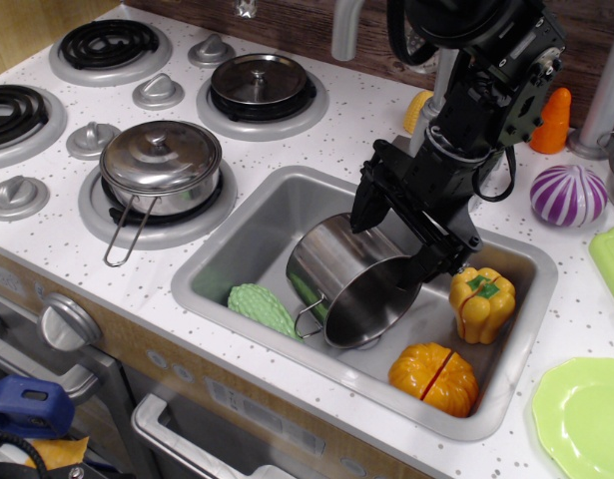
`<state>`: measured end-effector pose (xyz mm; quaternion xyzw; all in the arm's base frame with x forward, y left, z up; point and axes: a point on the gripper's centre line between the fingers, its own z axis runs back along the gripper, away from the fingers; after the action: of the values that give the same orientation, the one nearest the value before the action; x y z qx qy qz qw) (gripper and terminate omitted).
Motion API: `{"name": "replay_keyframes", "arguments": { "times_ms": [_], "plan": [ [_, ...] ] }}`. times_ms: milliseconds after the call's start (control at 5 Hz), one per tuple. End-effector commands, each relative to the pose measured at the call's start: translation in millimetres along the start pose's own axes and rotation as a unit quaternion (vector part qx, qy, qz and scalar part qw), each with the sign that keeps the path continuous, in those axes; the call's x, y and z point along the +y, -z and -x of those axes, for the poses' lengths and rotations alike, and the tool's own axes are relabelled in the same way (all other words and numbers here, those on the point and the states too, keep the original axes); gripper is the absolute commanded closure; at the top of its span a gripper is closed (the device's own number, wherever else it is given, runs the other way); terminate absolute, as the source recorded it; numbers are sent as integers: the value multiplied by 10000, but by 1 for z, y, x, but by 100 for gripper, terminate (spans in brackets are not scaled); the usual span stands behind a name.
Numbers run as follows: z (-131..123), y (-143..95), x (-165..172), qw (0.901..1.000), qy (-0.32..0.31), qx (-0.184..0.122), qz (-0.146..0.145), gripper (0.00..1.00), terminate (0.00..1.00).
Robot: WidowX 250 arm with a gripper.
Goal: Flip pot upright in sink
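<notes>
Reaching for the pot (348, 284) by its rim inside the sink (237, 261), pincer (411, 235) open with one finger inside, one outside.

Tilted on its side, mouth facing lower right, wire handle (308, 317) just beside the green vegetable (264, 307). Near the pot: yellow pepper (481, 302) and orange pumpkin (433, 378). Farther out on the counter: lidded pot (161, 165) on a burner, purple striped onion (569, 195), carrot (552, 121).

Counted: two steel pots (348, 282) (160, 165), one pan (259, 84), four burners (108, 44), six toy vegetables (481, 302), two plates (584, 414).
</notes>
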<state>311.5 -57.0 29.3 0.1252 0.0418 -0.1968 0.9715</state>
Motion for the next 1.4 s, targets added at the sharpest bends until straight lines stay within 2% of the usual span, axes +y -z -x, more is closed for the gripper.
{"name": "replay_keyframes", "arguments": {
  "times_ms": [0,200,400,600,800,1000,1200],
  "plan": [
    [0,0,0,10000,0,0,0,0,0],
    [-2,2,1,9981,50,-32,-619,0,0],
    [-2,5,4,9910,205,1,-1324,0,0],
    [0,12,7,9853,271,-346,-1652,0,0],
    [3,18,13,9815,321,-610,-1787,0,0],
    [6,20,21,9784,439,-742,-1881,0,0],
    [8,23,30,9785,537,-991,-1729,0,0]
  ]
}}
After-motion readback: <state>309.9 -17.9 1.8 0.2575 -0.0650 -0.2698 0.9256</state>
